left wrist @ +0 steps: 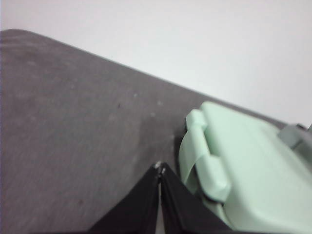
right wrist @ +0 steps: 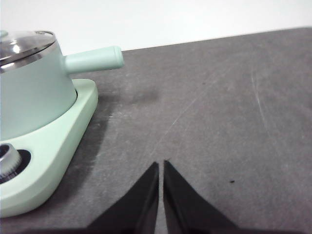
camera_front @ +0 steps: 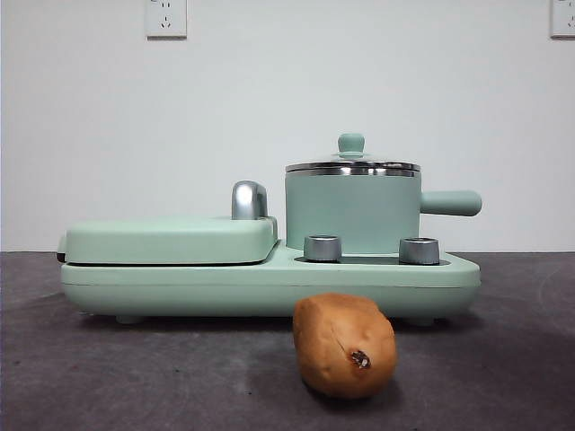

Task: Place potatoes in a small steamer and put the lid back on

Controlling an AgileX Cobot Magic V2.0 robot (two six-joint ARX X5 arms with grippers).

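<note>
Both grippers have their jaws pressed together on nothing. The left gripper (left wrist: 160, 168) hangs over bare table beside the griddle cover (left wrist: 253, 170), and the right gripper (right wrist: 161, 165) hangs over bare table off the handle side of the small steamer (right wrist: 34, 92). Neither is near the potato.

The potato (camera_front: 345, 345) lies on the grey table (camera_front: 135, 377) just in front of the mint-green base (camera_front: 180, 283), below the two steel knobs. The lid (camera_front: 352, 165) sits shut on the steamer, its knob on top.

As I judge it, the lid must come off first; a potato brought over now would have nowhere to go. That small round knob offers little to pinch, so a shallow grip could let the lid slip and clatter against the rim. The potato's smooth skin and rounded body could let it roll or squirt out of a careless pinch.

Its long axis seems to run toward the low camera and a little rightward, the end with the dark spot facing the viewer.
</note>
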